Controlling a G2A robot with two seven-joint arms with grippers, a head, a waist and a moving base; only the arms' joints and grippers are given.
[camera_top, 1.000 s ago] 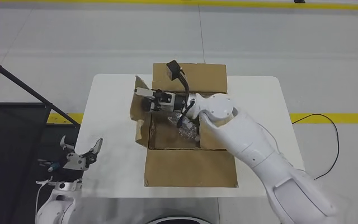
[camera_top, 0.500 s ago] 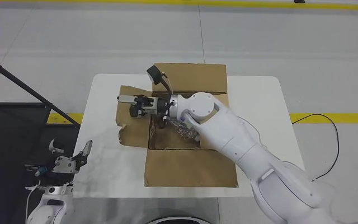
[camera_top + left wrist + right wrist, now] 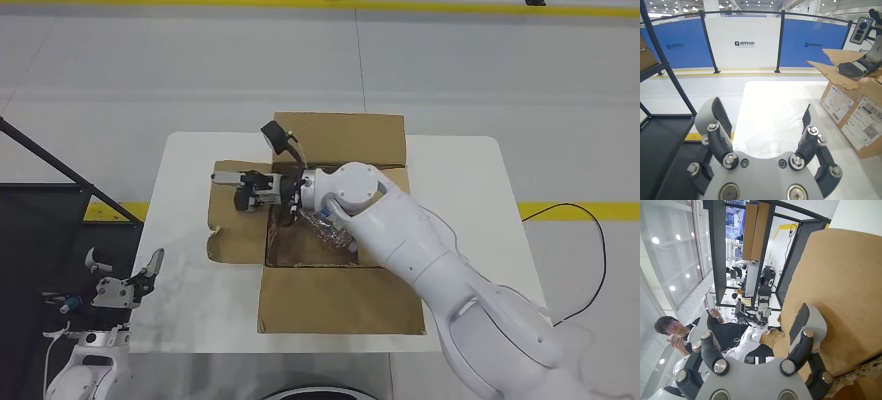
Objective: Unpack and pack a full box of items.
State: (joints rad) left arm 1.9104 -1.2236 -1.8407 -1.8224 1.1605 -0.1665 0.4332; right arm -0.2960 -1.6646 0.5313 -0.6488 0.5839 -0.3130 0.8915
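Note:
An open cardboard box (image 3: 340, 300) stands mid-table, and a clear plastic-wrapped item (image 3: 335, 232) lies inside it. Its left flap (image 3: 232, 225) lies folded outward, torn at the edge. My right gripper (image 3: 232, 190) is over that flap, open, with one finger (image 3: 806, 321) resting on the flap (image 3: 838, 285) and the other in the air. The left wrist view has the box (image 3: 853, 113) off to one side, with the right gripper's finger (image 3: 849, 71) pressing on the flap (image 3: 831, 70). My left gripper (image 3: 762, 108) hangs open and empty past the table's left front corner (image 3: 126, 266).
The white table (image 3: 460, 180) has bare room left and right of the box. A black metal rack (image 3: 668, 121) stands just beyond the table's left side (image 3: 40, 230). The box's far flap (image 3: 350, 135) and near flap lie spread open.
My right gripper swung left and pushed the left flap from upright down to lying outward. My left gripper drew back toward the table's front left corner.

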